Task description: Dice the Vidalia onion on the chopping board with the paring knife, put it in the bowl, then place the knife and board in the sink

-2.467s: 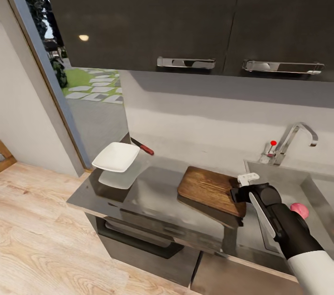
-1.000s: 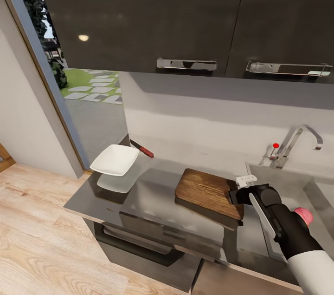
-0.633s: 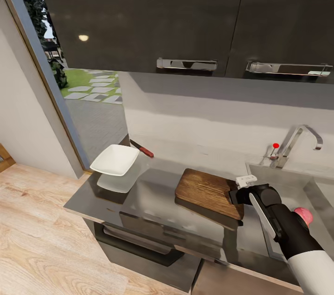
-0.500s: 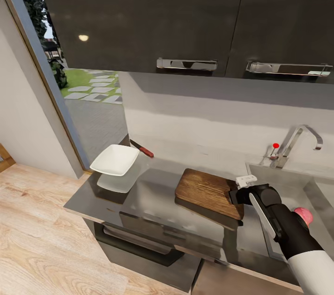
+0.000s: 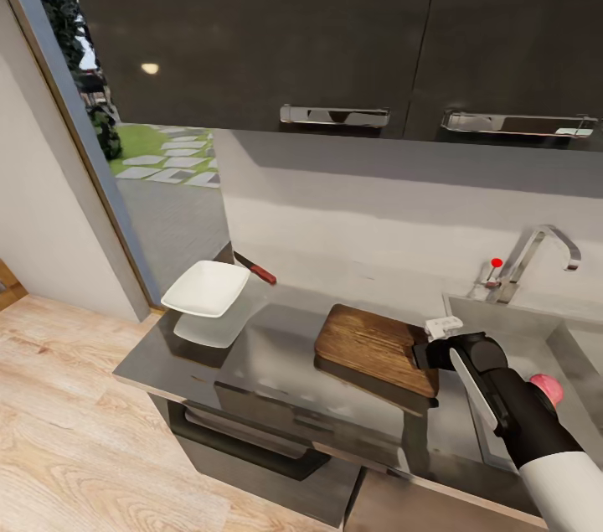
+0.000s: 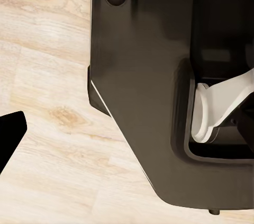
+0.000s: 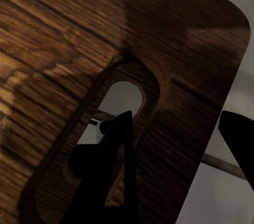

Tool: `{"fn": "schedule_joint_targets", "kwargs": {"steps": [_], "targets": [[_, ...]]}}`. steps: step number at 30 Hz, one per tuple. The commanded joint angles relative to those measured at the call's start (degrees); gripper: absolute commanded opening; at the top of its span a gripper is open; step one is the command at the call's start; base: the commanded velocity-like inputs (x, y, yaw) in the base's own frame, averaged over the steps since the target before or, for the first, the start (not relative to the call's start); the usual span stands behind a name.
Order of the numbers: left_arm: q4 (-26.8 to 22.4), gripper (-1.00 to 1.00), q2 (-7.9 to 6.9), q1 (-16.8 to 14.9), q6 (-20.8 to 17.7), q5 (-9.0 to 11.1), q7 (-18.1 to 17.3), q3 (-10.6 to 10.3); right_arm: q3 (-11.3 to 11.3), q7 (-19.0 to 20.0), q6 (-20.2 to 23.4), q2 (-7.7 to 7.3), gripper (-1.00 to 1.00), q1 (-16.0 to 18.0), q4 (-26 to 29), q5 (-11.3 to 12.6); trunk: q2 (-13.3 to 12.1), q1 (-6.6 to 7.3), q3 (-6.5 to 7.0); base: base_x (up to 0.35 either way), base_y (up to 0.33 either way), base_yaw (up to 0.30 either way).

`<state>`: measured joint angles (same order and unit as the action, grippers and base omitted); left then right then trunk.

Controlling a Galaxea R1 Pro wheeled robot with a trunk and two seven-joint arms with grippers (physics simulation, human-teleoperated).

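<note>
Looking at this, the step seems to be getting a hold on the chopping board [image 5: 368,339] by its handle end, probably to shift it before the onion comes out.

- The right gripper [image 5: 431,341] sits at the board's right end, next to the sink [image 5: 578,348]. Up close, its dark fingers [image 7: 114,181] are spread. One is over the slot [image 7: 114,123] and the other is past the board's end. I can't tell if the jaws are actually pinching the wood.
- If it were me, I'd clamp on the strip between slot and end and keep the board flat. I'd also go slow, since its near corner is close to the near edge of the desk [image 5: 251,356].
- The left gripper [image 6: 10,134] hangs over the wood floor by the robot's base, and I can't tell its jaws either.

Materials:
- The desk is grey, smooth and mirror-shiny, so probably slippery.
- The sink is a brushed steel box on the far right with an angular faucet [image 5: 536,251].
- The board is dark grainy wood with rounded corners.
- The bowl [image 5: 205,287] is white and squarish with a flared rim, far left on the desk.
- The Vidalia onion [image 5: 545,387] is a pinkish round lump down in the sink.
- The paring knife [image 5: 256,266] has a red handle and a dark blade, just behind the bowl.
</note>
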<state>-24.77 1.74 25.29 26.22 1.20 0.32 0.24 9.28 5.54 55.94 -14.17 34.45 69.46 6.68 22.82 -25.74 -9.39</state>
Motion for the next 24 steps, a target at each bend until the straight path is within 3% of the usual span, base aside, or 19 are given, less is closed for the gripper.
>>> {"fn": "schedule_joint_targets", "kwargs": {"steps": [1, 5, 6, 24], "targets": [[-0.1, 1.00, 0.02, 0.0, 0.1, 0.1, 0.0, 0.0, 0.1, -0.1, 0.2, -0.07, -1.00, 0.0, 0.0, -0.8, 0.1, -0.04, -0.12, 0.000, -0.003, 0.000], [-0.1, 1.00, 0.38, 0.0, 0.1, 0.1, 0.0, 0.0, 0.1, 1.0, 0.2, -0.11, -1.00, 0.0, 0.0, -0.8, 0.1, -0.04, -0.12, 0.000, -0.001, 0.000], [-0.1, 1.00, 0.45, 0.0, 0.1, 0.1, 0.0, 0.0, 0.1, 1.1, 0.2, -0.12, 1.00, 0.0, 0.0, -0.8, 0.1, -0.04, -0.12, 0.000, 0.000, 0.000], [-0.1, 1.00, 0.76, 0.0, 0.1, 0.1, 0.0, 0.0, 0.0, 2.6, 0.2, -0.13, 1.00, 0.0, 0.8, -0.9, 0.1, -0.04, -0.12, 0.000, 0.000, 0.000]]}}
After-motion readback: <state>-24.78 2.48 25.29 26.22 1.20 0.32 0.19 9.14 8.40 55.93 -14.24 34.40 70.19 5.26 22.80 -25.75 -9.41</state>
